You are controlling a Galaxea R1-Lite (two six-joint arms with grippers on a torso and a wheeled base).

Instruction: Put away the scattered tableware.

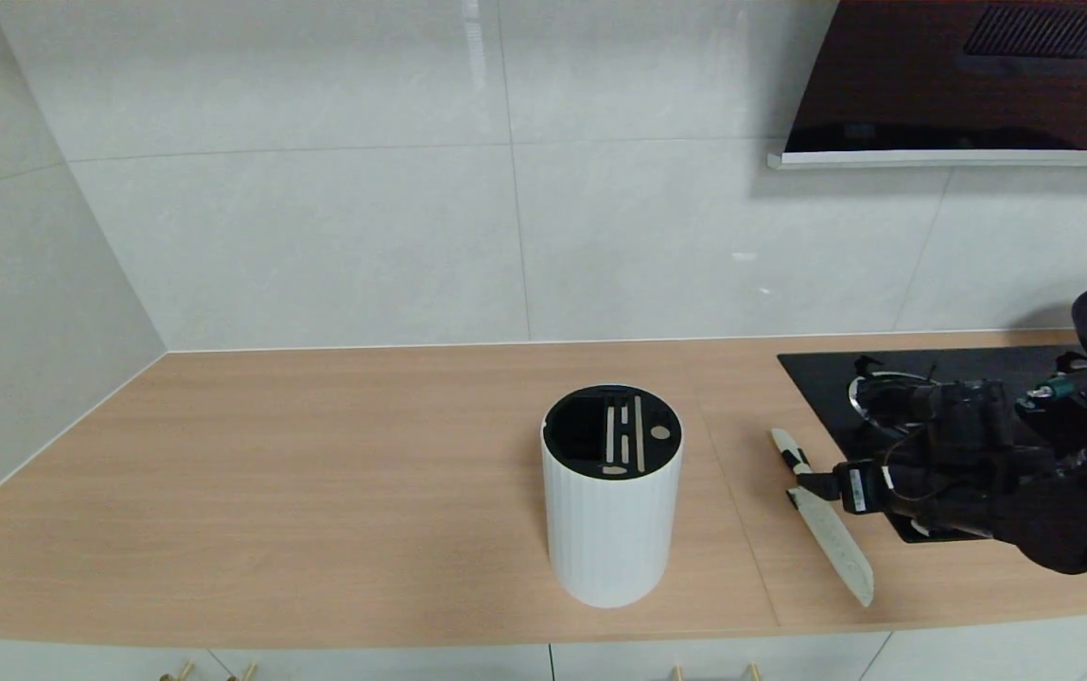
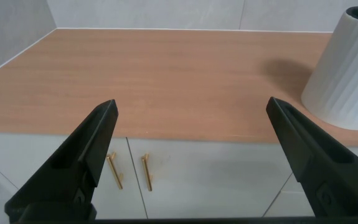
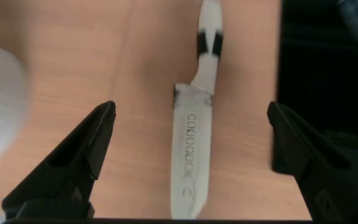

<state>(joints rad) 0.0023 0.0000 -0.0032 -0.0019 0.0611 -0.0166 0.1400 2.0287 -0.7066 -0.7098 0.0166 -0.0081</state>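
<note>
A light wooden countertop (image 1: 316, 492) runs along the tiled wall, with a black glass cooktop (image 1: 827, 378) set in at its right end. A white ribbed cylindrical knife holder with a black slotted top (image 1: 611, 530) stands upright mid-counter. A pale-bladed knife with a white-and-black handle (image 1: 832, 539) lies flat between holder and cooktop. The right gripper (image 3: 191, 109) hangs over where the knife's blade meets its handle, fingers spread wide, gripping nothing. The left gripper (image 2: 191, 102), equally wide and empty, hovers at the counter's front edge.

Head high over counter (image 1: 316, 473); wrists low: left toward holder (image 2: 347, 74), right above knife (image 3: 194, 143)
</note>
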